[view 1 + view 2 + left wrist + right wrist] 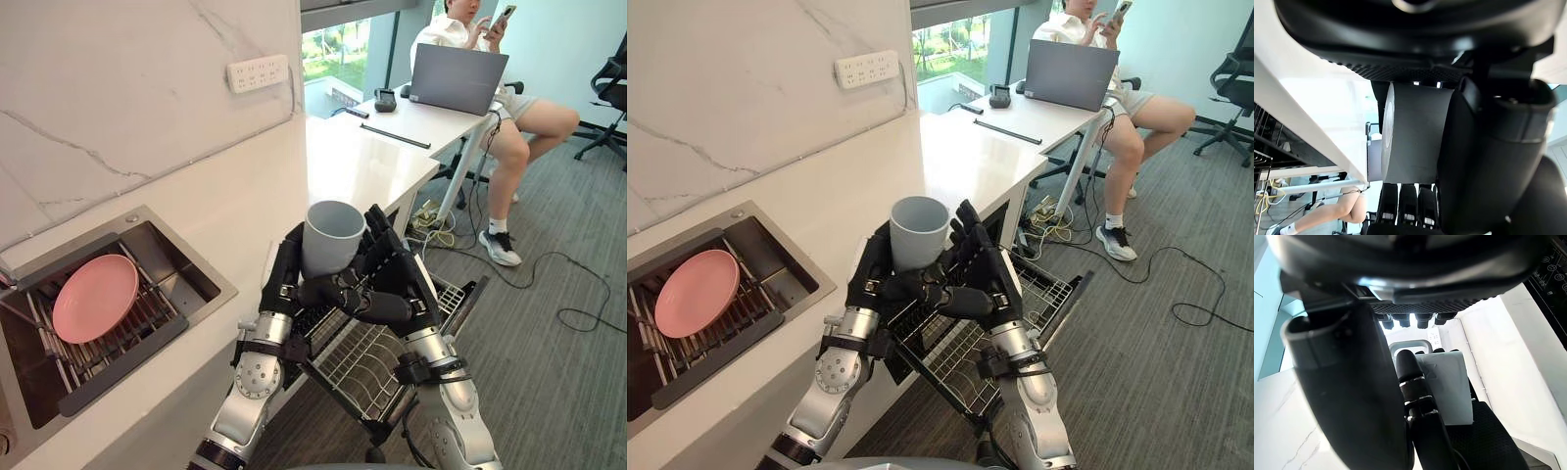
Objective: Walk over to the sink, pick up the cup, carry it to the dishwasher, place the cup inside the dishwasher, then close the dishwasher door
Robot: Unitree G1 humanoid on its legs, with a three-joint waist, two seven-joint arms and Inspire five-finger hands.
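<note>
A grey cup (333, 235) is held upright in my left hand, just past the counter's edge and above the pulled-out wire rack (367, 362) of the open dishwasher. My left hand (284, 274) lies against the cup's left side, and my right hand (397, 274) is open beside its right side. Both thumbs curl across the cup's lower front. The left wrist view has the cup (1410, 132) pressed between palm and thumb. Past the thumb in the right wrist view, the cup (1447, 387) sits against the other hand's fingers.
The sink (186, 264) at the left holds a pink plate (95, 297) on a rack. The white counter (362, 166) runs on to a desk with a laptop (456, 78), where a person (509, 127) sits. Cables (549, 274) lie on the floor; the dishwasher door (468, 299) hangs open.
</note>
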